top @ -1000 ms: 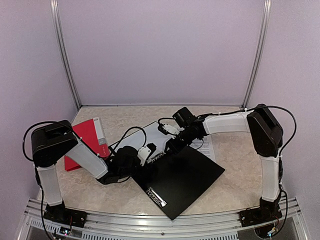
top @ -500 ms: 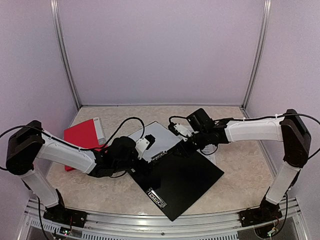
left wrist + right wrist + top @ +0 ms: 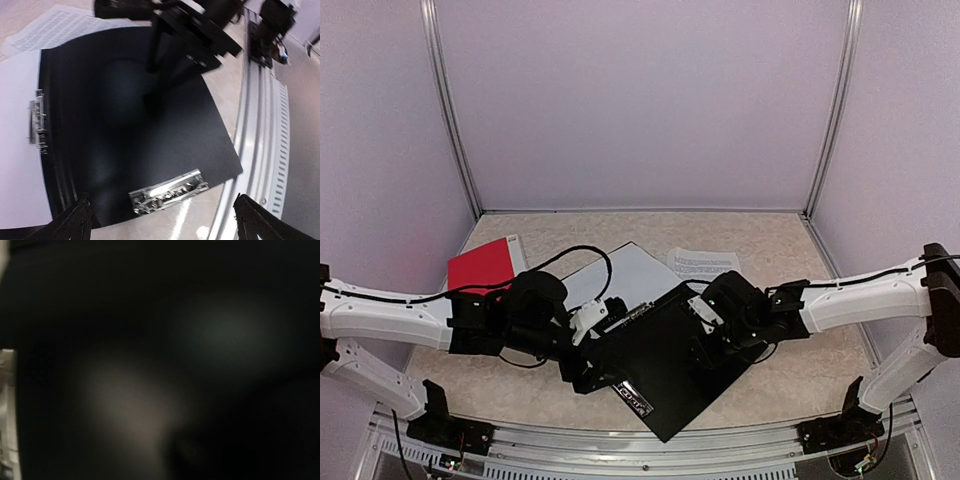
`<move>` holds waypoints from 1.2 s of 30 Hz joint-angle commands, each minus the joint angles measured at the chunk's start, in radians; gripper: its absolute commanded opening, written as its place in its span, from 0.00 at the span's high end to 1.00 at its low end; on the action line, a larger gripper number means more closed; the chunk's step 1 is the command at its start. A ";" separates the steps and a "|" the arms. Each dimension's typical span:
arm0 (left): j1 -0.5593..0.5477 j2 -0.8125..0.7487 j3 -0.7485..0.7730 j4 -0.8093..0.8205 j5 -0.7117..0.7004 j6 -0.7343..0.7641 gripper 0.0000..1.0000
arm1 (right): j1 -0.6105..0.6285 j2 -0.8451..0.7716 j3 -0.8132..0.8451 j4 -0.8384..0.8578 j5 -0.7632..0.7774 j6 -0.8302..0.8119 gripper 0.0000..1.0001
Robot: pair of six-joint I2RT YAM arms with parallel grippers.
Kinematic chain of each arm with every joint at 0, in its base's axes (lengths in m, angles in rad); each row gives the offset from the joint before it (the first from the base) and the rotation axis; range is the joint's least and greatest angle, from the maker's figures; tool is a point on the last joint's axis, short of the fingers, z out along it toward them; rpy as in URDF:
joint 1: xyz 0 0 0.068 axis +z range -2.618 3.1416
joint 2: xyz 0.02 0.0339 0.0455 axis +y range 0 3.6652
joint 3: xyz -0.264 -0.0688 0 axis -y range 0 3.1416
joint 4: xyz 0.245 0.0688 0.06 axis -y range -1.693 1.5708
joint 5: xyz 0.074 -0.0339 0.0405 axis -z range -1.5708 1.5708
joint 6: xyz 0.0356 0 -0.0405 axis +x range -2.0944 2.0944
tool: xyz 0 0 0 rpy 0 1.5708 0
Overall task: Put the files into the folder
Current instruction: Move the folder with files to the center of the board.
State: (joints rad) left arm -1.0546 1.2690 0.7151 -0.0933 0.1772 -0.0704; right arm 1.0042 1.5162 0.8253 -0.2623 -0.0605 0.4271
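So, the black folder (image 3: 665, 370) lies open and flat in the middle of the table (image 3: 790, 372). Its dark cover spreads to the lower right, with a metal clip (image 3: 169, 192) near the bottom edge. The ring mechanism (image 3: 37, 120) runs along the spine.

The right claw (image 3: 712, 345) is down on the cover in the centre-right of the overhead view. My guess is it's pinning the cover flat so the folder stays open for loading. Its wrist view is all black blur, so I can't tell how its jaws stand.

The left claw (image 3: 165, 225) hangs over the folder's lower-left edge. Its fingertips (image 3: 75, 222) are spread wide with nothing between them, so it looks free to fetch paper.

As for the files, a printed sheet (image 3: 705, 265) sits on the table just past the cover's upper edge. It's above the right claw in the frame, near it but not touching. It's well apart from the left claw, with the folder in between.

A blank white sheet (image 3: 625, 272) lies on the folder's upper-left half, beside the rings and up-right of the left claw. It probably counts as already in.

A red book-like thing (image 3: 482, 266) sits at the far left, out of play.
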 commanded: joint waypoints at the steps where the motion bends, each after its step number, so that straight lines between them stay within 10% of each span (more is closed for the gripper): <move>1: -0.094 0.037 0.068 -0.193 0.124 0.132 0.04 | 0.001 -0.067 -0.049 -0.143 0.132 0.172 0.61; 21: -0.134 0.321 0.247 -0.346 0.087 0.288 0.05 | -0.162 -0.534 -0.388 -0.234 0.200 0.576 0.34; 36: -0.133 0.325 0.224 -0.325 0.057 0.262 0.04 | -0.290 -0.419 -0.486 0.029 0.101 0.549 0.40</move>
State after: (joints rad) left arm -1.1820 1.5799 0.9382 -0.4343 0.2462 0.1982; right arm 0.7341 1.0737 0.3836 -0.3218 0.0731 0.9604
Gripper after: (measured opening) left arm 0.956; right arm 0.615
